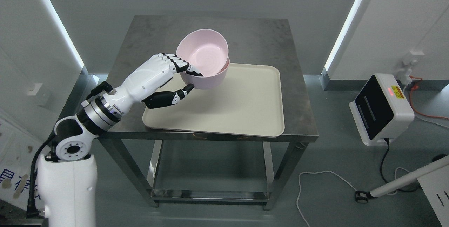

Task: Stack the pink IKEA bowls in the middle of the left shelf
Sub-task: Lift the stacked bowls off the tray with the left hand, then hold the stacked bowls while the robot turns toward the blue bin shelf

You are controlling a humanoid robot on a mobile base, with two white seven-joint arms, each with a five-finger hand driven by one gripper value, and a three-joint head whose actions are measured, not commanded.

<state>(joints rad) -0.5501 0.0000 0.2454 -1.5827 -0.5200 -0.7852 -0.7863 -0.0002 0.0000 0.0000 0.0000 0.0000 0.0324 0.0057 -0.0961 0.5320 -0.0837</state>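
Left hand [165, 79] pinches rim of tilted upper pink bowl [203, 53]; light, rigid, slippery plastic; rim grip suits.

We see the rim and outer front wall of the lower pink bowl [224, 66] below the upper pink bowl [202, 55] nested in it, and its base stays hidden. The left hand [159, 79] covers the near-left wall of that stack. The print on the yellow label [397, 92], right of the counter [301, 107], is too small for us to read.
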